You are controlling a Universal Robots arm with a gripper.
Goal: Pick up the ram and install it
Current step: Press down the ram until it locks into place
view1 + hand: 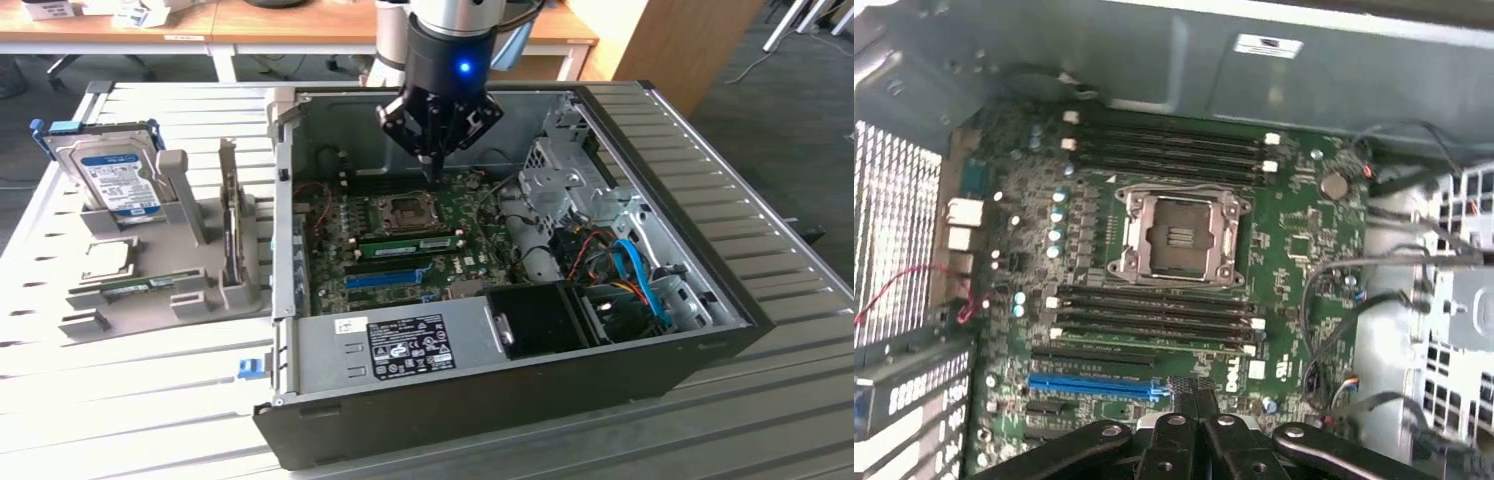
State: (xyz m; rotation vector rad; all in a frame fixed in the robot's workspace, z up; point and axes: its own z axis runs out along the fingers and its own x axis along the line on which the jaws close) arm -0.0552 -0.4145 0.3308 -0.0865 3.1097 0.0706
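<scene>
A long green ram stick (pixel 140 285) lies in the grey holder (pixel 187 300) on the exterior view's left, outside the open computer case (pixel 441 345). A second green stick (pixel 407 243) stands in a slot of the motherboard (pixel 1294 240), just on the near side of the CPU socket (pixel 400 210). My gripper (pixel 434 172) hangs inside the case over the far memory slots, beyond the socket. Its fingers are shut with nothing between them. In the wrist view the shut gripper (pixel 1192 400) points at the board by the blue slot (pixel 1094 385).
A silver hard drive (pixel 118 180) with a blue-white label stands upright in the grey holder. Inside the case, a black box (pixel 541 318) sits mid-way along the near side, with blue cables (pixel 641 270) and a metal drive cage (pixel 561 180) on the exterior view's right. Case walls ring the board.
</scene>
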